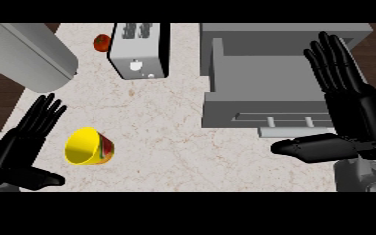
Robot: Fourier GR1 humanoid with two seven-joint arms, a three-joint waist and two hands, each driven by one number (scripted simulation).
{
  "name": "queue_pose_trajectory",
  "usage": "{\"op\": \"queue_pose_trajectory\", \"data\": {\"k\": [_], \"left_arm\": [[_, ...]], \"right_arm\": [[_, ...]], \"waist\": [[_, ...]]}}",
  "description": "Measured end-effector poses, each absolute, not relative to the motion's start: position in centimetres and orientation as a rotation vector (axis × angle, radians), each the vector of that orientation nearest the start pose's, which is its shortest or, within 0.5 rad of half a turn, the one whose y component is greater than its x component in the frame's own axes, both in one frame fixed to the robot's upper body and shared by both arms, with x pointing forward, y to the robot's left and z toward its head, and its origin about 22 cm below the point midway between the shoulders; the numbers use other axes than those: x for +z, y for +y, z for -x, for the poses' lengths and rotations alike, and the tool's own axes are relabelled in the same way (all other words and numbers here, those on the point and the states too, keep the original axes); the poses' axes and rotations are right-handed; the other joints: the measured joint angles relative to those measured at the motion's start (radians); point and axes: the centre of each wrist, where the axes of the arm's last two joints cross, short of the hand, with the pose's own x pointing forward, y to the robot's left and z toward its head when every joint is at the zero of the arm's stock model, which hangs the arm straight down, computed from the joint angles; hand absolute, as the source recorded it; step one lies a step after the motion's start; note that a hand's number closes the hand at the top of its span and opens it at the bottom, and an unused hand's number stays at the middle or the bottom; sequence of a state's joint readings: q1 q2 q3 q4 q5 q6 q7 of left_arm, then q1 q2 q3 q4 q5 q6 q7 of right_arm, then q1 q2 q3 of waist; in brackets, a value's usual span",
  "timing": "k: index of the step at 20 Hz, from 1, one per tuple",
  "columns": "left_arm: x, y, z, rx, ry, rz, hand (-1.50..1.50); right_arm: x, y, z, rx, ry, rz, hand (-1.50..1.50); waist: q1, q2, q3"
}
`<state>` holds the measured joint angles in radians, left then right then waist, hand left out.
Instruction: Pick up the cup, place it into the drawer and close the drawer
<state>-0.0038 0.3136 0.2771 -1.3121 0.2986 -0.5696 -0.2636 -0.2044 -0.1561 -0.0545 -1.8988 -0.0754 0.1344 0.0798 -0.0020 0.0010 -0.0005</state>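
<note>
This is a kitchen. The worktop (169, 129) is pale marble-patterned stone with faint brown veining, and dark wood flooring shows past its left edge. A silver two-slot toaster (138, 50) stands at the worktop's far edge, with a tomato (102, 42) just beside it on the left. A yellow cup (88, 147) stands upright near the left edge. A grey open drawer (257, 79) with a bar handle fills the right side.
</note>
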Motion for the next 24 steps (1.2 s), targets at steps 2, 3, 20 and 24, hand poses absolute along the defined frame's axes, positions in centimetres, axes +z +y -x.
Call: {"op": "queue_pose_trajectory", "data": {"k": [2, 3, 20, 24], "left_arm": [[-3.1, 38.0, -22.8, -0.099, -1.667, 0.234, -1.50], [-3.8, 38.1, -22.6, -0.098, -1.659, 0.228, -1.50], [-12.3, 39.5, -22.5, -0.098, -1.555, 0.074, -1.50], [-12.7, 39.3, -22.7, -0.098, -1.568, 0.064, -1.50]], "right_arm": [[13.4, -24.6, -26.7, 0.252, -2.001, -0.056, -1.50], [13.6, -24.5, -26.7, 0.254, -2.001, -0.059, -1.50], [14.8, -25.5, -26.9, 0.261, -1.999, -0.064, -1.50], [15.0, -25.9, -27.0, 0.262, -2.003, -0.062, -1.50]], "waist": [[0.000, 0.000, 0.000], [0.000, 0.000, 0.000], [-0.012, 0.004, -0.002], [-0.014, 0.005, -0.003]]}}
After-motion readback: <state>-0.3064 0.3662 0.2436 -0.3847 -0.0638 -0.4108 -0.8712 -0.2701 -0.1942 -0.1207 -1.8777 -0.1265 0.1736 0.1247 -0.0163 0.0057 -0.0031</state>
